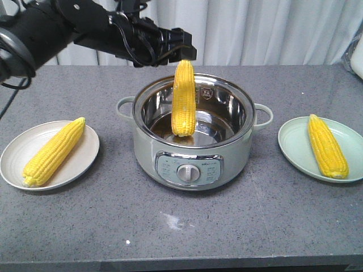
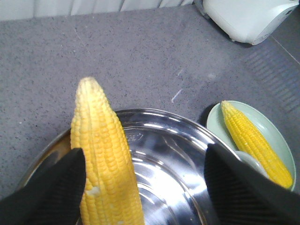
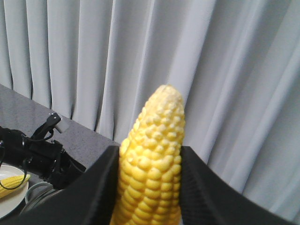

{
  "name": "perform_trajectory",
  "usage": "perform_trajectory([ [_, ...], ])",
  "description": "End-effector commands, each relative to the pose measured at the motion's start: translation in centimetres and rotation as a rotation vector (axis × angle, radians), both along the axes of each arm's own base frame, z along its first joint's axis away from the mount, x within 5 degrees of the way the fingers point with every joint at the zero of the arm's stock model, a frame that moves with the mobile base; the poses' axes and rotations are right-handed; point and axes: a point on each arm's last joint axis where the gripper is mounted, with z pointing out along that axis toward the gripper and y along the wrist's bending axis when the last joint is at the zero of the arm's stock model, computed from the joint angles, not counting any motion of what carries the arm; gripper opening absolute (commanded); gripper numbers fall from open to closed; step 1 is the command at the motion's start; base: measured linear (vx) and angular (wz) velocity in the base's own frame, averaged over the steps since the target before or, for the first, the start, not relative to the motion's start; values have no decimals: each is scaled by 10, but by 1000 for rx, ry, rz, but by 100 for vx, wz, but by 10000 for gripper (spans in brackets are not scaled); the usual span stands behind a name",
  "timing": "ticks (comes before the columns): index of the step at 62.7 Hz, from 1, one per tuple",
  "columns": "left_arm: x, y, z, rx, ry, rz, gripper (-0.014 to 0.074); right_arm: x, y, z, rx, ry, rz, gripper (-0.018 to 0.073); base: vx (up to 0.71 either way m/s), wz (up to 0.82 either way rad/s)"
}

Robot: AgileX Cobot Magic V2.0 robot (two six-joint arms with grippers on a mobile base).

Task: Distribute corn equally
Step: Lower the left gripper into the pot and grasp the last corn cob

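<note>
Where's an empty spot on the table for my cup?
Best: the bare table in front of the pot. Narrower gaps separate the pot from the beige plate and green plate. Crowded: the pot, with upright corn by the left gripper, and both plates.

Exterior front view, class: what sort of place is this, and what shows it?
Probably a staged kitchen-style test bench: an electric cooking pot on a grey countertop, a plate holding corn, and a plain curtain backdrop.
</note>
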Motion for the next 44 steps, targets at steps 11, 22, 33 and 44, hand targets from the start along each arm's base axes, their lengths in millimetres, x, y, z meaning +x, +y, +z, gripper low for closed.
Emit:
perform_trajectory([
  [11,-5,-1,27,-91,-62,25,563,-4,1,4,17,-18,7,-4,0,0],
  [22,-1,-1,24,-95,-70,39,598,-4,1,4,17,-17,6,-4,0,0],
  [33,8,-5,9,-91,-48,48,596,-4,1,4,16,-17,4,-4,0,0],
  [44,11,-5,6,-99,-56,60,596,-4,1,4,16,-17,4,-4,0,0],
])
